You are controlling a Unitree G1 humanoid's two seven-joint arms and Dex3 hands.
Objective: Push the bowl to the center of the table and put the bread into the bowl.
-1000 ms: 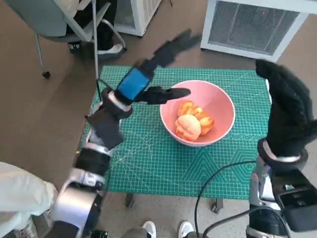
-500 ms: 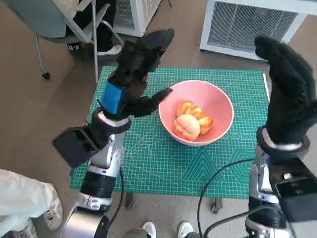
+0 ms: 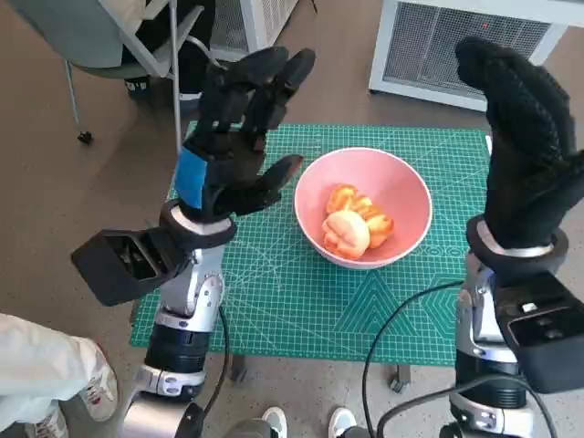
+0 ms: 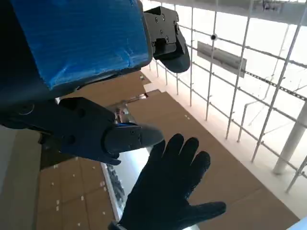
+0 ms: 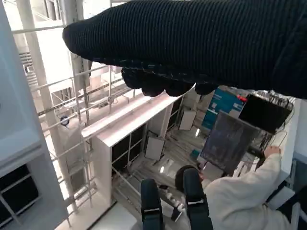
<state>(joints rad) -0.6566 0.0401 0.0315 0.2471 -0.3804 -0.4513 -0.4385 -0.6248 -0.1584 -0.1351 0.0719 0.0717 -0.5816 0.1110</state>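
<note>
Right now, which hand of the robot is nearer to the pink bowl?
Left. The left hand is raised beside the pink bowl's rim, well above it; the right hand is raised farther beyond the opposite side.

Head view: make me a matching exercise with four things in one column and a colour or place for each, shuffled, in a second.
Things:
1. bowl
2. bread
3. left hand
4. table mat

Descriptions:
A. green with a printed grid
B. lying inside the bowl
C. pink, standing on the mat
D. raised above the mat's edge, holding nothing, blue tape on its back

Pairs: 1-C, 2-B, 3-D, 4-A
</note>
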